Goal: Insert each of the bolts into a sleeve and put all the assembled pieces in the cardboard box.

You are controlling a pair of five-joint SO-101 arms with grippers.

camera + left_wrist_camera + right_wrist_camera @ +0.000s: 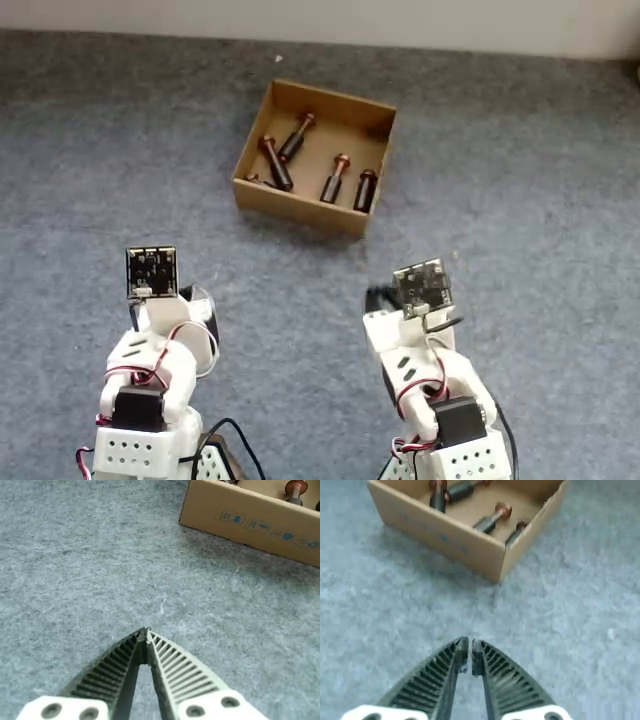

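Closed on nothing, left tool (pixel 146 632) and right tool (pixel 469 643) hang over carpet (pixel 75 555) near the cardboard box (pixel 445 539).

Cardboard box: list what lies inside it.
Four sleeved bolts lie on the floor of the cardboard box; another piece in a near corner is mostly hidden by the wall.

Cardboard box (pixel 300 207): upper centre of the high view, standing on the table (pixel 520 180).
Assembled pieces (pixel 335 178): inside the box, spread across its floor.
Left arm (pixel 160 360): lower left of the high view, below the box.
Right arm (pixel 425 370): lower right of the high view, below the box's right end.
Left gripper (pixel 145 632): over bare table, apart from the box.
Right gripper (pixel 469 650): over bare table, short of the box's near wall.
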